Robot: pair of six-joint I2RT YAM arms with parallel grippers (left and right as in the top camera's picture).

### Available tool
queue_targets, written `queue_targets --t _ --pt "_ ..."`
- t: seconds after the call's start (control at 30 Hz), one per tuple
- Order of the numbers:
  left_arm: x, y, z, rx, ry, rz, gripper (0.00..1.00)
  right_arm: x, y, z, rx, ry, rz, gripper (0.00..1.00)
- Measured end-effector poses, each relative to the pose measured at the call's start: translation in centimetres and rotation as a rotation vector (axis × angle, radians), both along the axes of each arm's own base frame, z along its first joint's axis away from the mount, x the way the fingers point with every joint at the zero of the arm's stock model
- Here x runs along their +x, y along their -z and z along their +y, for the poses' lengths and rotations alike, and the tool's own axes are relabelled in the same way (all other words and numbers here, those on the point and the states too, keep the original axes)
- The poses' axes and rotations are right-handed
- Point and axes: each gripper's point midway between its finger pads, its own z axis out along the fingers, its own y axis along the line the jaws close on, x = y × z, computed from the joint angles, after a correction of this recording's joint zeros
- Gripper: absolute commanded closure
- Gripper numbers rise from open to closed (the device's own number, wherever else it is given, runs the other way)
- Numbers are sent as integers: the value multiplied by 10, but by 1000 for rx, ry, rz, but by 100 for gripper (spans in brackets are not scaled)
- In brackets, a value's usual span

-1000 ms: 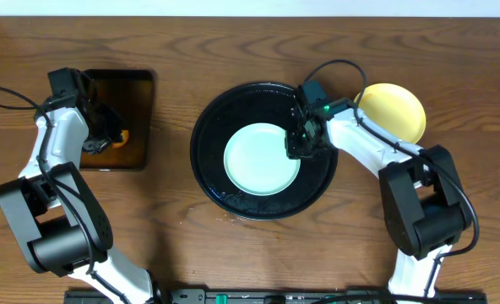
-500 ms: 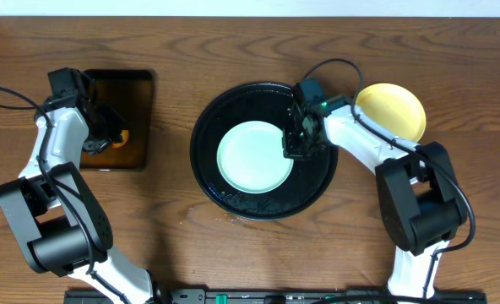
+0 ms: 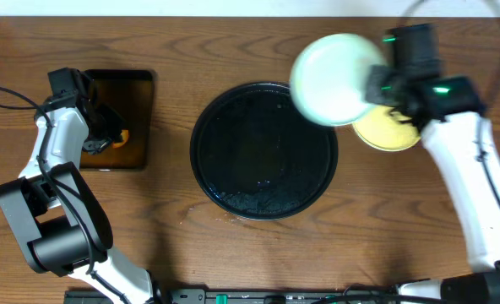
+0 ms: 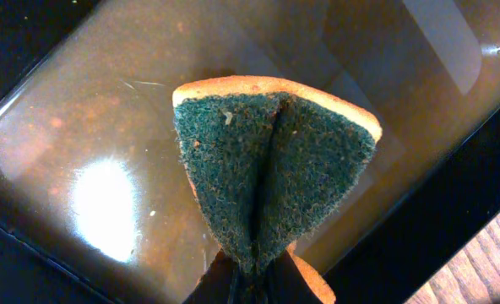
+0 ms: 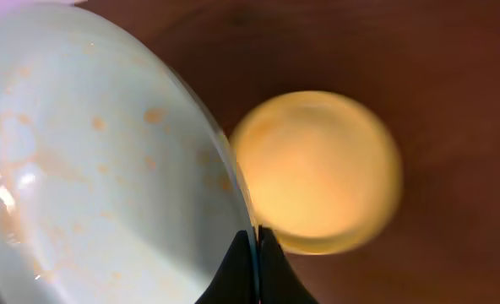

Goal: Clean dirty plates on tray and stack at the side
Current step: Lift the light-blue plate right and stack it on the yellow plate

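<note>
Right gripper point(image 3: 377, 84) was clenched on the rim of a pale mint-blue round plate point(image 3: 333, 78), its two dark fingers pinching the edge from either side in the right wrist view point(image 5: 254, 253). That plate point(image 5: 98, 152) was raised off the table and carried scattered orange-brown sauce spots and faint smears across its face. Seen from overhead it looked blurred, and it overlapped the rim of the large round glossy black tray point(image 3: 263, 160) at about the tray's 1 o'clock.

Just past the held plate, at its 4 o'clock, a pale yellow round plate point(image 3: 391, 133) lay flat on the brown wood-grain tabletop point(image 3: 233, 51), partly covered from above by the raised plate and the arm. From the right wrist point(image 5: 317, 173) it appeared whole and out of focus. It sat between 2 and 3 o'clock of the black tray, just beside the rim. The tray's floor showed only wet glints.

Left gripper point(image 4: 250, 283) was clenched on a green scouring sponge with orange backing point(image 4: 271, 177), folding it into a crease down its middle. The sponge hung over brownish liquid in a smaller rectangular black tray point(image 4: 440, 211), which stood between 9 and 10 o'clock of the round tray, well apart from it point(image 3: 140, 80).
</note>
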Motion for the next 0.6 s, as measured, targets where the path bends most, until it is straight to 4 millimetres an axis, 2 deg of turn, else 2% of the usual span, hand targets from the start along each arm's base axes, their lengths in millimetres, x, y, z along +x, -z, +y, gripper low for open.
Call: queue_targets --t 0.17,0.23,0.37,0.47,0.5,0.6 --pt "0 0 0 0 0 0 92 -1 14 -73 6 167 46 99" --pt "0 0 0 0 0 0 92 -2 23 -93 24 214 71 99" --pt "0 0 0 0 0 0 92 -6 53 -121 44 282 145 99" --pt "0 0 0 0 0 -1 92 -3 81 -126 62 292 211 99" --pt "0 0 0 0 0 0 92 -2 92 -126 71 290 233 97" --pt "0 0 0 0 0 0 92 3 128 -120 109 276 308 64"
